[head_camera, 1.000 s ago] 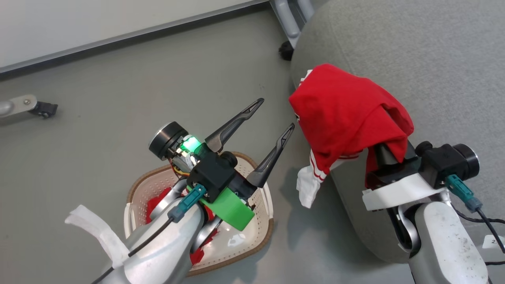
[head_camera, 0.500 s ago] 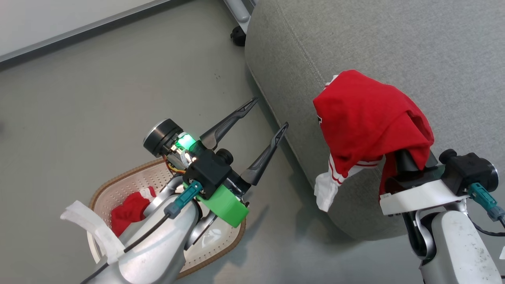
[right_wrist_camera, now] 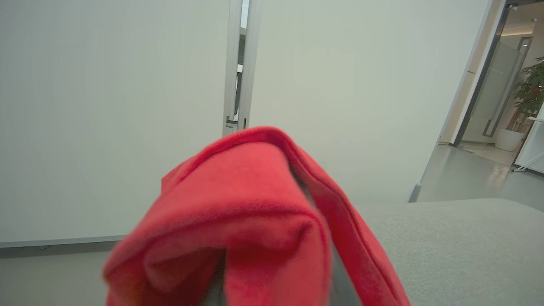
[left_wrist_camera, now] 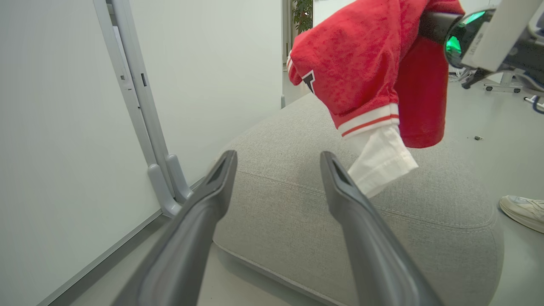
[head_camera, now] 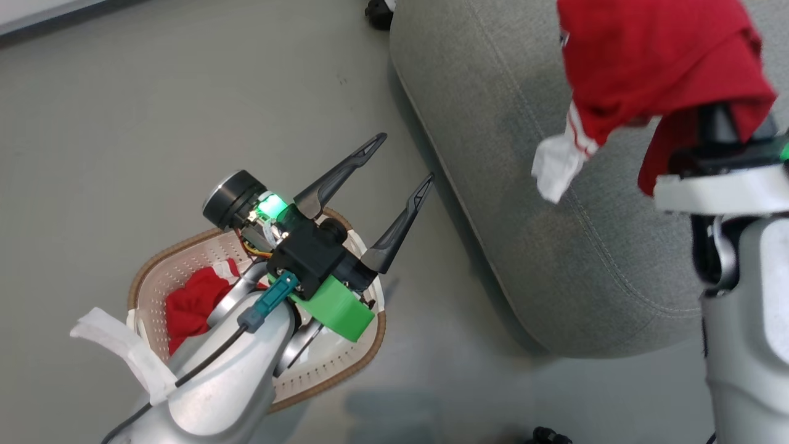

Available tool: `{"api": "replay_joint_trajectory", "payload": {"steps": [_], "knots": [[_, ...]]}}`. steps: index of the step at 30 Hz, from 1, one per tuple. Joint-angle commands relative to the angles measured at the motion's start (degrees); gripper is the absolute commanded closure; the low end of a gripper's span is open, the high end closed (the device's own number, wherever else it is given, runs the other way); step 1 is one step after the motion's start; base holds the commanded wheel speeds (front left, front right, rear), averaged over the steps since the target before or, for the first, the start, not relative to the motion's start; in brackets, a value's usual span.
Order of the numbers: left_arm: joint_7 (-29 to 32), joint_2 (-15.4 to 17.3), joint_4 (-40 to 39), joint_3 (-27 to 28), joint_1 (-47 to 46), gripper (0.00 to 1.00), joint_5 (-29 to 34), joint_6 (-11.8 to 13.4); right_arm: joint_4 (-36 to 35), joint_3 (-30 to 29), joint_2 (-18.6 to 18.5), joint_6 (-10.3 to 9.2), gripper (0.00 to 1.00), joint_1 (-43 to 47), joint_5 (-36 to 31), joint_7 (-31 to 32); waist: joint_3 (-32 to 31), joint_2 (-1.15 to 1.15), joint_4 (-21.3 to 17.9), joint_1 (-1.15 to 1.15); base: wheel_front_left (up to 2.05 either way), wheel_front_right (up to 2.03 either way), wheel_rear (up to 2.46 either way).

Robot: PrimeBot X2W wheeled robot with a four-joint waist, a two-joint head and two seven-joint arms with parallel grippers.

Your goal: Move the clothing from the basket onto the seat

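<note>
A red garment of the clothing [head_camera: 647,55] with a white cuff [head_camera: 555,163] hangs draped over my right gripper [head_camera: 712,123], which is shut on it above the grey seat [head_camera: 555,246]. The cloth hides the fingertips. The left wrist view shows this garment [left_wrist_camera: 361,63] hanging over the seat [left_wrist_camera: 297,212]. In the right wrist view the red fabric [right_wrist_camera: 255,212] covers the fingers. My left gripper [head_camera: 405,157] stands open and holds nothing above the basket [head_camera: 327,364], which sits on the floor with another red piece [head_camera: 194,302] inside, partly hidden by my left arm.
A black castor [head_camera: 379,9] stands on the floor by the seat's far corner. A grey panel post [left_wrist_camera: 140,106] rises left of the seat. A person's shoe [left_wrist_camera: 522,210] rests on the floor beyond the seat. Bare grey floor lies between basket and seat.
The head camera has shifted. My right gripper has carried the red garment farther up and over the seat. The left gripper stays open above the basket.
</note>
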Motion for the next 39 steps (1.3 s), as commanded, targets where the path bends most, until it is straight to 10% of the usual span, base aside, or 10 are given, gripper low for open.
{"api": "replay_joint_trajectory", "payload": {"steps": [1,19,39], "knots": [[0.0,0.7,-0.3,0.0,-1.3,0.00,0.7,-0.1,0.2,-1.1,-1.1,-0.04,1.00,-2.9,-0.6,-0.2,3.9,0.00,1.5,0.00,0.00,0.00,0.00],[0.0,3.1,-2.5,-1.6,-8.2,0.00,1.0,-0.1,14.5,-13.0,-13.7,-0.04,1.00,-32.0,-2.6,-0.2,19.8,0.00,5.9,0.00,0.00,0.00,0.00],[0.0,5.0,-3.5,-1.4,-9.7,0.00,0.8,0.4,36.7,-16.6,-13.5,-0.05,1.00,-29.8,-3.5,-0.2,23.2,0.00,6.2,0.00,0.00,0.00,0.00]]}}
